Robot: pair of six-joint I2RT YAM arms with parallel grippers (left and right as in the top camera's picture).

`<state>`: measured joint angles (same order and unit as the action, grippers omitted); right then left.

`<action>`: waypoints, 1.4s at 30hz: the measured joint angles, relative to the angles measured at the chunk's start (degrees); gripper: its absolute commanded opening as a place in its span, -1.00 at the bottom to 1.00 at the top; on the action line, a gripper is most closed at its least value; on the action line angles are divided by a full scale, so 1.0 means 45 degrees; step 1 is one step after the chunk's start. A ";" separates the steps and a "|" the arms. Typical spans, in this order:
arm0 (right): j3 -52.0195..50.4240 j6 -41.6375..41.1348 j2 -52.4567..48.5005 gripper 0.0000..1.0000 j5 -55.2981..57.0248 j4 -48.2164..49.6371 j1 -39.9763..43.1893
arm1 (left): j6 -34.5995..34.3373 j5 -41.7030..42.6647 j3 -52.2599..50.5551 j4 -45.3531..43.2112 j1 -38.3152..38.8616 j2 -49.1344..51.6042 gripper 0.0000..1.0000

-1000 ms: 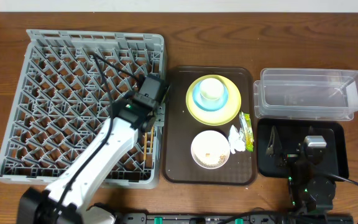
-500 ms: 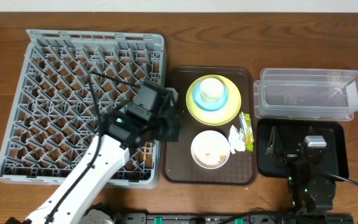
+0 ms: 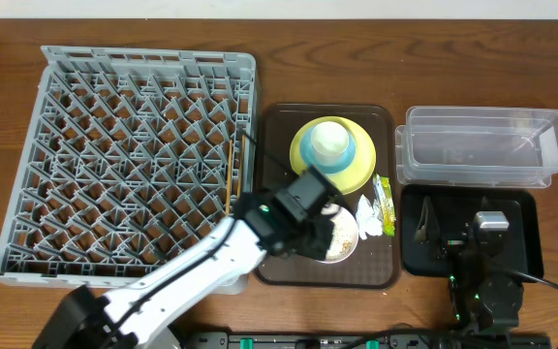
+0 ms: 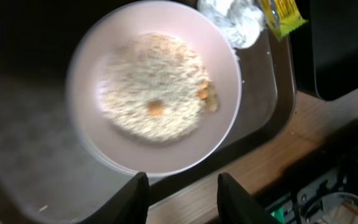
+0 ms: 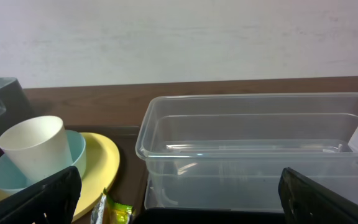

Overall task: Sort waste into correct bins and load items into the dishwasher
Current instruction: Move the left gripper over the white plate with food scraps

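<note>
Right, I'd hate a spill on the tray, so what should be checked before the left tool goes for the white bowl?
1. Left tool above white bowl: ok.
2. Its jaws apart, nothing held: ok.
3. Rice scraps well inside the bowl: ok.
4. Napkin clear of the bowl's rim: cannot tell; it lies close beside.
5. Black tray free: not ok; right tool, open, parked over it.
6. Clear tub unobstructed: ok.

Room above white bowl (image 4: pixel 154 99) free; napkin (image 4: pixel 235 18) crowds one rim side; brown tray (image 4: pixel 263 106) wall close alongside.
</note>
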<state>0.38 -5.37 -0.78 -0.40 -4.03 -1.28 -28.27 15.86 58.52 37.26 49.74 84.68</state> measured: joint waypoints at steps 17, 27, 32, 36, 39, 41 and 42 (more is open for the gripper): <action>0.0000 0.0000 0.0000 0.99 0.0000 0.0000 0.0000 | -0.0389 -0.4027 0.0000 -0.1637 0.0996 0.2331 -0.28; 0.0000 0.0000 0.0000 0.98 0.0000 0.0000 0.0000 | -0.0311 -0.5523 -0.0015 -0.1753 0.0996 0.3274 -0.37; 0.0000 0.0000 0.0000 0.98 -0.0005 0.0000 0.0000 | -0.0185 -0.6484 -0.0015 -0.1676 0.0996 0.2613 -0.37; 0.0000 0.0000 0.0000 0.98 0.0000 0.0000 0.0000 | -0.0083 -0.7339 -0.0015 -0.1443 0.0996 0.2113 -0.36; 0.0000 0.0000 0.0000 0.99 0.0000 0.0000 0.0000 | -0.0049 -0.7665 -0.0015 -0.1370 0.0996 0.2089 -0.36; 0.0000 0.0000 0.0000 0.99 0.0000 0.0000 0.0000 | -0.0044 -0.7563 -0.0015 -0.1370 0.1001 0.2079 -0.35; 0.0000 0.0000 0.0000 0.99 0.0000 0.0000 0.0000 | -0.0049 -0.7388 -0.0015 -0.1365 0.0996 0.2059 -0.35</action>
<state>0.38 -5.37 -0.78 -0.40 -4.03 -1.28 -28.49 -17.39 58.46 31.11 54.22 93.95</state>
